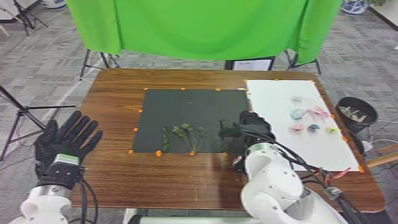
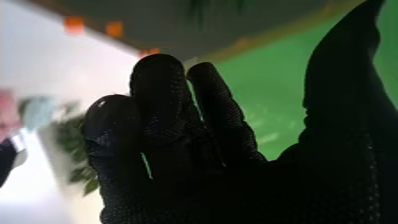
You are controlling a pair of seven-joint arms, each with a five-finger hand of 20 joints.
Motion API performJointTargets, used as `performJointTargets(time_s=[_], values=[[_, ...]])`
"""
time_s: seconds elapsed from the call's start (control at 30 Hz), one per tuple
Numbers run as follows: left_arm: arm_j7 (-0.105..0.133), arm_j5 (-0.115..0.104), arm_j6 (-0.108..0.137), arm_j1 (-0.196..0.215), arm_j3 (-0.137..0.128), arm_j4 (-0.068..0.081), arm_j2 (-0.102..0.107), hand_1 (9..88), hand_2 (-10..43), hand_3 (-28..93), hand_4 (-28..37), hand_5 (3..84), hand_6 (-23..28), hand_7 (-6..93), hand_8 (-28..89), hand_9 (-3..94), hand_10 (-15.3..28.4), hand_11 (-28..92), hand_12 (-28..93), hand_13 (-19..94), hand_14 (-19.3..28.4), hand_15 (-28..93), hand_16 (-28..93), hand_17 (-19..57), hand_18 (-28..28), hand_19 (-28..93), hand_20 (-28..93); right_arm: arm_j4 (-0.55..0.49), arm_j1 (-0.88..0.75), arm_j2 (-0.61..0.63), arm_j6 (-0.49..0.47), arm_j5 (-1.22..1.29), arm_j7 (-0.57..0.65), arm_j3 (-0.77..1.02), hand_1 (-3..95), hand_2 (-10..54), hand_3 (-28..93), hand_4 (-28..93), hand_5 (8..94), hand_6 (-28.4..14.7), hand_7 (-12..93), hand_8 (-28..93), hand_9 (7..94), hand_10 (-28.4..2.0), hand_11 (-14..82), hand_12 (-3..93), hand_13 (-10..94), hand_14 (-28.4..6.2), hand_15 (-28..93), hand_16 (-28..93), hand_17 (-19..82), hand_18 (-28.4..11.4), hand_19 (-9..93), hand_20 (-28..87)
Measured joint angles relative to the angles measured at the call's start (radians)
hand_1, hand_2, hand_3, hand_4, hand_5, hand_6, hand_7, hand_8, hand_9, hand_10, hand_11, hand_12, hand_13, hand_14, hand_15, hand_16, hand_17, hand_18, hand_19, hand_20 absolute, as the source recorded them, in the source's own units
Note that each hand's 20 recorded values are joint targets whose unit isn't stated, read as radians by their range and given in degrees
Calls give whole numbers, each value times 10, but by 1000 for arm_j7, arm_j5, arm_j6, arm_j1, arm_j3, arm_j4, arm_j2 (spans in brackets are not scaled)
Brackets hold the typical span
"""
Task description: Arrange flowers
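Stems on the dark mat, blooms on the white sheet, and an open right hand between them

The right hand (image 2: 178, 145) is open, its fingers extended and a little apart, with the thumb well away from them. Nothing is gripped. In the head view it is at the right side of the dark mat (image 1: 164, 107), by the seam with the white sheet (image 1: 275, 150). That is a sensible place to work from, since both sets of material are within easy reach.

The green stems (image 1: 185, 134) lie on the near part of the mat, roughly upright to the robot, with small gaps between them. The spacing probably lets each be added or shifted without dragging its neighbour. The loose blooms are grouped on the white sheet: a pink flower (image 1: 318, 113), a pale blue one (image 1: 298, 114), a darker blue one (image 1: 313, 128) and a yellow one (image 1: 332, 130). Keeping them there seems meant to make each easy to pick out.

The left hand (image 1: 60, 145) is at the table's left side, fingers straight and spread, holding nothing, well out of the right arm's way.

The arrangement looks unfinished. A bloom set at a stem's tip may come next; it calls for a light pinch, as thin stems could slide or snag on the glove.
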Motion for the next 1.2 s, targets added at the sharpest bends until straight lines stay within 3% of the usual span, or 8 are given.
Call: performJointTargets(time_s=[0.13,0.23,0.33,0.47,0.63,0.97,1.03,1.2], values=[[1,0,-6,-6,9,1,0,248,156,731,-283,475,98,139,-73,403,163,204,134,283,170,385,-65,-69,166,394,128,24,9,35,128,-29,-29,57,392,-95,815,-281,437,-119,222,-91,430,-210,138,161,588,-184,635,234,407,-276,916,302],[1,5,-12,-26,27,4,2,247,155,733,-283,473,97,137,-73,400,163,201,133,282,169,384,-66,-70,166,393,127,67,26,75,128,-9,-46,123,419,-95,836,-282,409,-105,174,-97,385,-193,108,137,576,-185,625,230,378,-283,898,306],[-4,25,-16,-54,44,11,8,248,154,733,-283,468,95,135,-73,393,161,198,134,278,169,379,-66,-71,166,391,127,112,49,119,9,68,-46,196,421,-95,855,-282,396,-99,164,-95,374,-189,108,137,552,-180,627,226,355,-283,886,333],[-23,76,-45,-79,44,20,9,250,153,732,-283,466,95,133,-71,392,161,195,135,278,168,374,-63,-72,165,389,127,146,54,182,-217,146,-77,279,416,-95,852,-283,416,-95,161,-93,412,-178,111,142,551,-172,624,222,342,-284,874,360],[-28,81,-55,-81,40,19,9,256,148,731,-283,466,95,132,-70,392,162,194,137,279,167,373,-61,-72,165,388,127,141,13,235,-261,140,-100,333,436,-95,852,-283,453,-87,165,-94,430,-167,110,141,561,-163,611,219,341,-280,867,370],[-22,71,-54,-81,41,19,12,257,150,728,-283,466,95,134,-71,392,160,195,138,279,167,372,-60,-73,166,388,129,160,-10,230,-282,154,-104,340,528,-95,745,-283,559,-28,208,-123,569,-116,121,138,657,-95,500,379,346,-253,843,410],[-21,68,-54,-81,41,18,12,256,150,729,-283,466,95,133,-71,393,160,195,138,279,167,373,-59,-73,166,388,129,164,-13,230,-280,152,-120,340,547,-95,705,-283,636,0,220,-128,664,-103,125,146,703,-82,491,410,356,-244,843,418],[-20,63,-54,-79,42,18,12,257,151,728,-283,467,96,133,-71,393,160,195,137,279,167,373,-59,-73,166,388,129,176,-25,229,-261,150,-150,335,629,-95,553,-282,756,10,285,50,827,-77,48,296,748,-90,537,324,381,-239,851,421]])
